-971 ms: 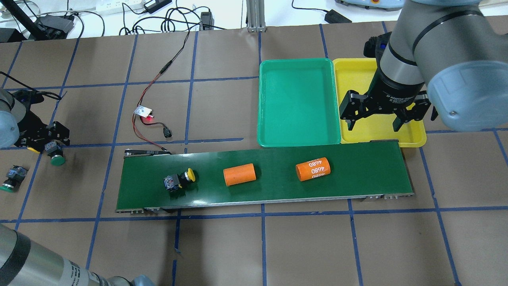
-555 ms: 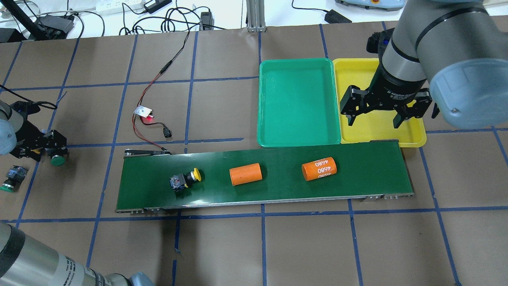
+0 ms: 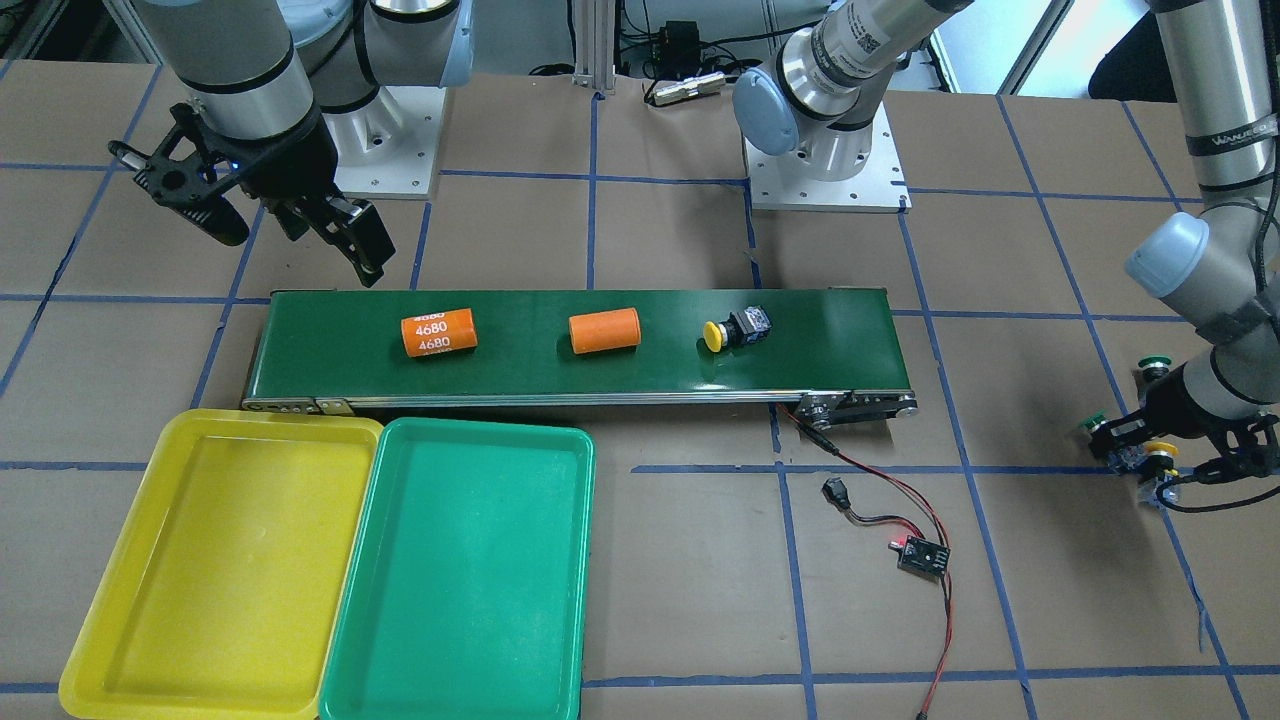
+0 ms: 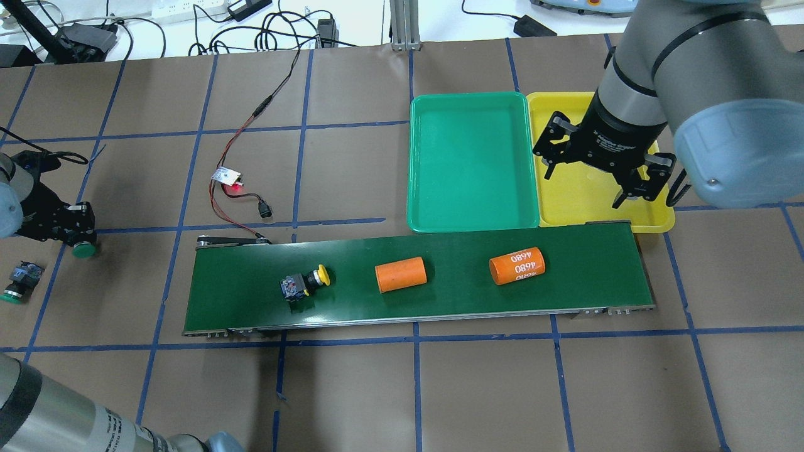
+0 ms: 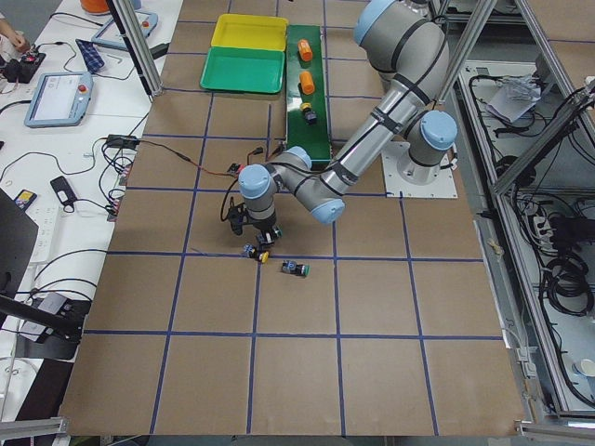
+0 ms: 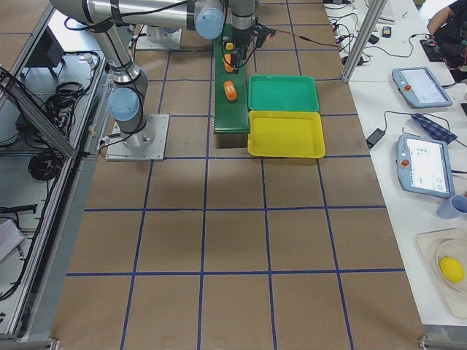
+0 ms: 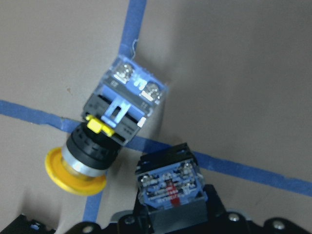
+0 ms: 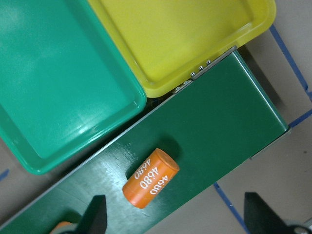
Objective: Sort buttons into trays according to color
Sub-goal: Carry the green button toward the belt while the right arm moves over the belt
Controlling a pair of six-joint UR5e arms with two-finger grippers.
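Observation:
A yellow button (image 4: 304, 282) lies on its side on the dark-green conveyor belt (image 4: 565, 295). At the table's far left my left gripper (image 4: 78, 242) is shut on a green button (image 4: 83, 249). The left wrist view shows that button's body (image 7: 169, 183) between the fingers. Beside it a second yellow button (image 7: 105, 134) lies on blue tape. Another green button (image 4: 17, 281) lies loose on the table. My right gripper (image 4: 583, 185) hangs open and empty over the belt. The green tray (image 4: 471, 163) next to it holds nothing.
Two orange cylinders ride the belt: a plain one (image 4: 401, 274) and one marked 4680 (image 4: 516, 265), which lies below the right gripper in its wrist view. A small circuit board (image 4: 227, 176) with red and black wires lies behind the belt's left end.
The belt carried the yellow button and both orange cylinders to the right. My right gripper turned and shifted over the belt. My left gripper drew slightly left with the green button.

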